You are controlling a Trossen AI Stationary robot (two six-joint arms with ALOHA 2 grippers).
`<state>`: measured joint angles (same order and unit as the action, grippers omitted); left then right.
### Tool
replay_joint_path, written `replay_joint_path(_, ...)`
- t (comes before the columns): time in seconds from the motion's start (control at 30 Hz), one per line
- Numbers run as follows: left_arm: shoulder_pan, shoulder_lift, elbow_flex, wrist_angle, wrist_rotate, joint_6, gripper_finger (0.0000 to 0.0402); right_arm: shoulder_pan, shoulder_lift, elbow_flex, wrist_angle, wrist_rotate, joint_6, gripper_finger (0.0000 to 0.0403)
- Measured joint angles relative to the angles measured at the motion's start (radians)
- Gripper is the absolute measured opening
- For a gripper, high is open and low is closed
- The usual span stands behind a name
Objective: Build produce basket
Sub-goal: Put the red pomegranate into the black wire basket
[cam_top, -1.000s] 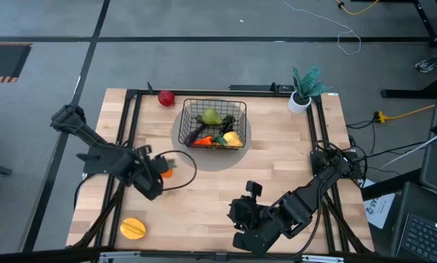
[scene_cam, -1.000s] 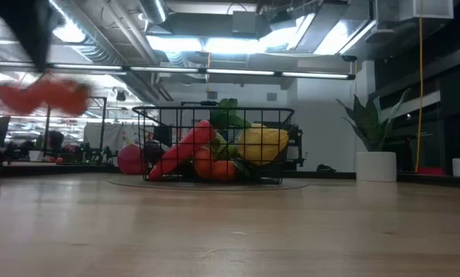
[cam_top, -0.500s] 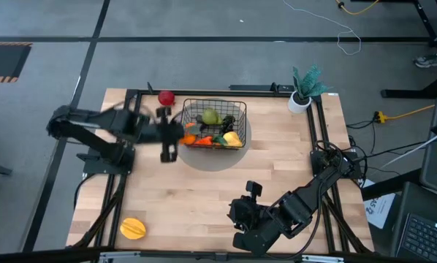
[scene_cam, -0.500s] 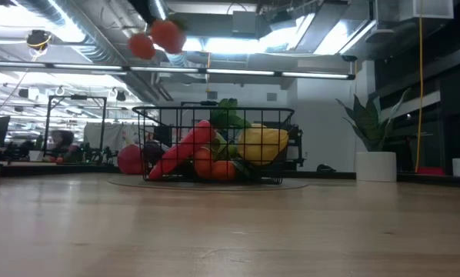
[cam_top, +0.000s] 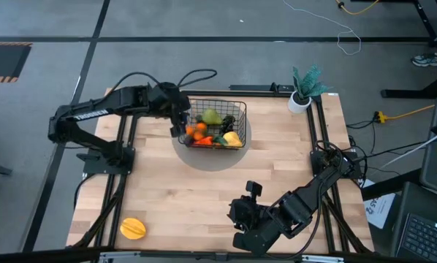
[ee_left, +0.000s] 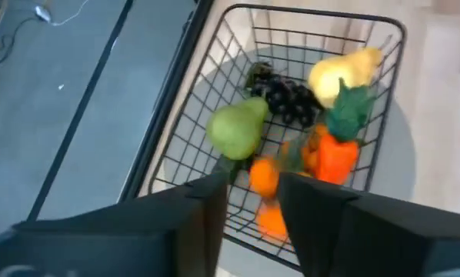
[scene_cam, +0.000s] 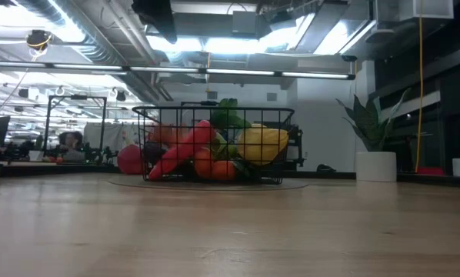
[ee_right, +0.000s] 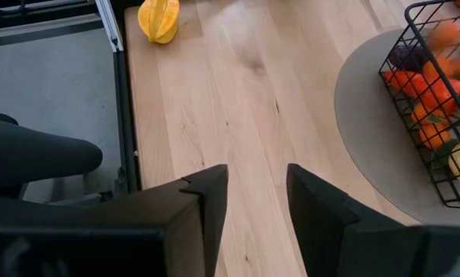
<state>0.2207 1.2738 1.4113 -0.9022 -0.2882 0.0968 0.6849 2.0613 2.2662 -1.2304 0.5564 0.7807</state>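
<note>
The black wire basket (cam_top: 215, 123) stands on a round grey mat and holds a green pear (ee_left: 236, 129), dark grapes (ee_left: 288, 98), a yellow pear (ee_left: 341, 69) and red-orange pieces. My left gripper (ee_left: 253, 204) hangs open above the basket's left end (cam_top: 179, 126). Two small oranges (ee_left: 265, 178) show blurred below its fingers, inside the basket (cam_top: 196, 131). A red apple (scene_cam: 130, 158) lies on the table beside the basket. A yellow-orange fruit (cam_top: 133, 228) lies at the near left corner. My right gripper (ee_right: 257, 200) waits open at the near edge (cam_top: 239, 210).
A white pot with a teal plant (cam_top: 300, 101) stands at the far right corner. A black frame rail (cam_top: 127, 131) runs along the table's left side under my left arm. Bare wood (cam_top: 204, 190) lies between the grey mat (cam_top: 204, 159) and my right gripper.
My left gripper has swung from the table's left middle up and toward the far edge and right, carrying the small oranges, to above the basket's left end. It has let go of the oranges, which have dropped into the basket.
</note>
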Motion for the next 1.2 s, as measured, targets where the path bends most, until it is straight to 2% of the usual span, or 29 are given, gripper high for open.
replay_joint_path(0.17,0.013,0.001,0.0,0.022,0.003,0.008,0.0146,0.0,0.0,0.0,0.0,0.0,0.0,0.0124)
replay_joint_path(0.33,0.032,0.001,0.0,0.018,-0.089,0.063,0.0153,0.0,0.0,0.0,0.0,0.0,0.0,0.0124)
replay_joint_path(0.43,0.104,0.001,0.0,0.035,-0.096,0.046,0.0151,0.0,0.0,0.0,0.0,0.0,0.0,0.0124)
replay_joint_path(0.57,0.283,0.004,0.0,0.055,0.008,0.012,0.0153,0.0,0.0,0.0,0.0,0.0,0.0,0.0124)
replay_joint_path(0.73,0.521,0.062,0.0,0.072,0.314,0.044,0.015,0.0,0.0,0.0,0.0,0.0,-0.001,0.0124)
replay_joint_path(0.8,0.593,0.101,0.0,0.113,0.401,0.043,0.015,0.0,0.0,0.0,-0.001,0.0,-0.004,0.0124)
replay_joint_path(1.03,0.753,0.35,0.0,0.242,0.411,-0.01,0.015,0.0,0.0,0.0,-0.003,0.0,-0.007,0.0124)
replay_joint_path(1.2,0.822,0.497,-0.001,0.24,0.315,-0.015,0.0149,0.0,0.0,0.0,-0.003,0.0,-0.007,0.0124)
